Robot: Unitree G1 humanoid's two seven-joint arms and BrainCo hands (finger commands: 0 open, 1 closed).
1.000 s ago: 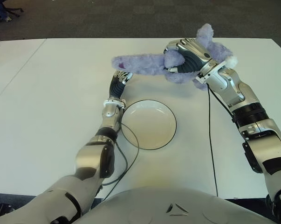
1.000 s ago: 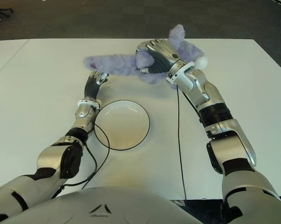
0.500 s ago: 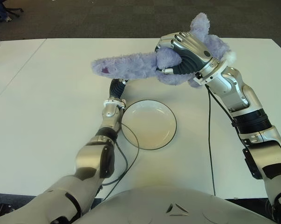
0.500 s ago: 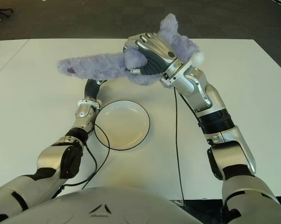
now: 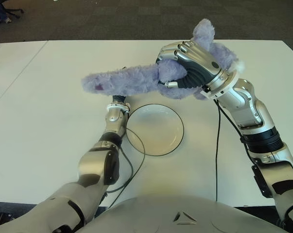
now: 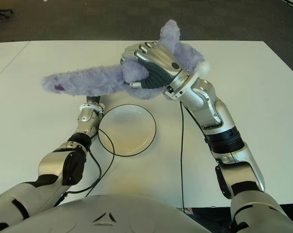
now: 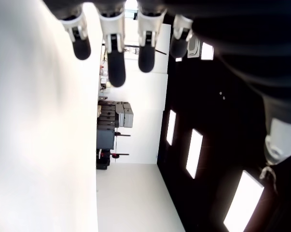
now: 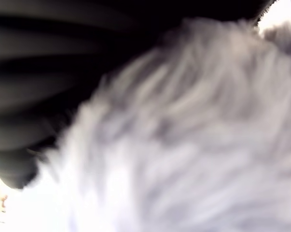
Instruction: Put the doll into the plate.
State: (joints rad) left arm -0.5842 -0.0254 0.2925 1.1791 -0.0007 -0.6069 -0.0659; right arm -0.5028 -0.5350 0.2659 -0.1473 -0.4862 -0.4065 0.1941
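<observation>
Left eye view shows you the right hand (image 5: pixel 187 65) clenched round the doll (image 5: pixel 136 81), its long axis lying crosswise beyond the plate (image 5: pixel 155 129); left hand (image 7: pixel 121 43) fingers relaxed.

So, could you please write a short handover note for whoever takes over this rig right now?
Right hand: shut on the purple doll, holding it in the air over the table, beyond the plate.
Left hand: fingers open, holding nothing; in the eye views it is hidden behind the doll's long end, beyond the plate's left rim.
Plate: on the white table, nothing in it.
Done: doll grasped and lifted.
Left: bring the doll over the plate, lower it in, release.
</observation>
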